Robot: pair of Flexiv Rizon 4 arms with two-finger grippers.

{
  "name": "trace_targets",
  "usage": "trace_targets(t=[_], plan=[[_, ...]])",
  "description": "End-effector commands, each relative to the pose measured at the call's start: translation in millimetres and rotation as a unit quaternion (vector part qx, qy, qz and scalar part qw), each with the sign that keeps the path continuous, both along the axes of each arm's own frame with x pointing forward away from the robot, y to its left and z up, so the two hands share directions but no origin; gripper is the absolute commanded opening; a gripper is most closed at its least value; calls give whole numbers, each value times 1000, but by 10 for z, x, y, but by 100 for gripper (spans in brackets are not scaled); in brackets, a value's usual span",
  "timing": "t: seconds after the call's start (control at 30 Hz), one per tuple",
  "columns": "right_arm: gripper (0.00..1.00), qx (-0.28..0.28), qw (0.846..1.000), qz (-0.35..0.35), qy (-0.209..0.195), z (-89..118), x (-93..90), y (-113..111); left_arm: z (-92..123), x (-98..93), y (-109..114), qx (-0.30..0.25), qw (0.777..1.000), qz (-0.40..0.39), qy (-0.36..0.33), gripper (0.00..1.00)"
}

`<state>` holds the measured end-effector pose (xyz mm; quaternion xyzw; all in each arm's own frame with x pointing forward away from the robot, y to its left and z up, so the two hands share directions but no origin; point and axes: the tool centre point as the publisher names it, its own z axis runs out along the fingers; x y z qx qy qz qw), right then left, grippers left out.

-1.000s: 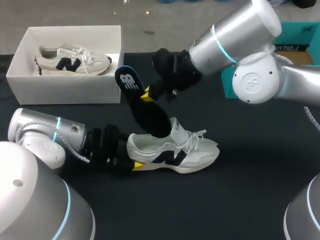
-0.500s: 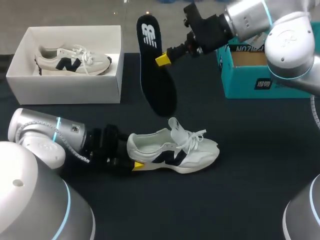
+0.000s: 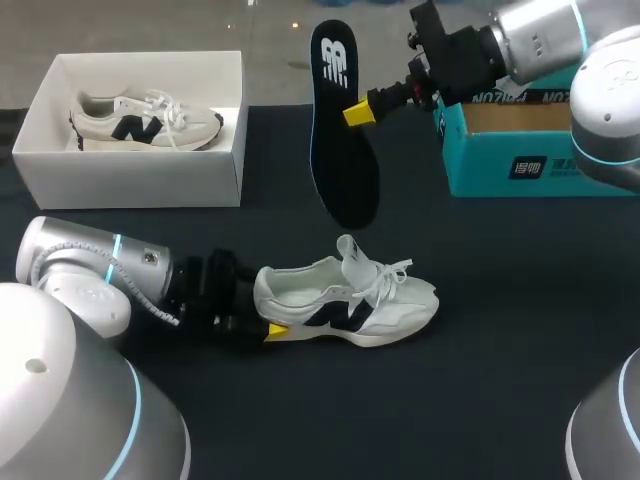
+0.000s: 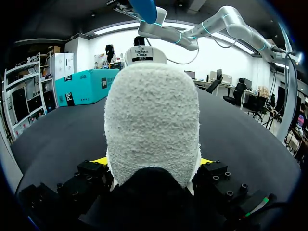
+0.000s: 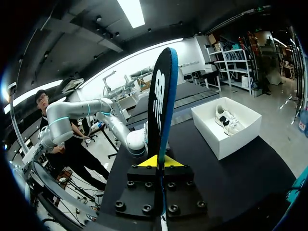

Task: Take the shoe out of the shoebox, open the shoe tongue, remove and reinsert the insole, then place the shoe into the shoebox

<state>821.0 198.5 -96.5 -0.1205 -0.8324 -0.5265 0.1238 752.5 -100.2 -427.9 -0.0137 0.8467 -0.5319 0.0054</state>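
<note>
A white sneaker [image 3: 350, 300] with a dark logo lies on its sole on the black table, toe to the right and tongue pulled up. My left gripper [image 3: 262, 322] is at its heel, a finger on each side. In the left wrist view the heel [image 4: 151, 120] fills the gap between the yellow fingertips [image 4: 99, 160]. My right gripper [image 3: 357, 112] hangs high above the table, shut on the dark insole [image 3: 343, 160], which hangs upright clear of the sneaker. The right wrist view shows the insole [image 5: 161, 110] standing edge-on in the right gripper [image 5: 158, 161].
The white shoebox [image 3: 135, 185] stands open at the back left with a second sneaker [image 3: 145, 120] inside; it also shows in the right wrist view as the shoebox [image 5: 231, 144]. A teal cardboard box [image 3: 520, 165] sits at the back right.
My right arm has lifted the insole up and to the right, from the sneaker's opening to well above the table. The left arm and the sneaker have stayed put.
</note>
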Motion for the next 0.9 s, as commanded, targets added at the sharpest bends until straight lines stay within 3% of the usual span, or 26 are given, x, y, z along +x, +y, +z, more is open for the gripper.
trace_targets(t=[0.03,0.27,0.5,0.9], plan=[[0,-1,1000,-1,0,-4,3,17,-1,-2,0,0,1000,0,0,0],[0,-36,999,-3,19,187,-341,-302,-1,-2,0,0,1000,0,0,0],[0,-18,998,-30,55,329,-698,-636,-1,-2,0,0,1000,0,0,0],[0,-27,996,-82,39,556,-1225,-828,-1,-2,0,0,1000,0,0,0]])
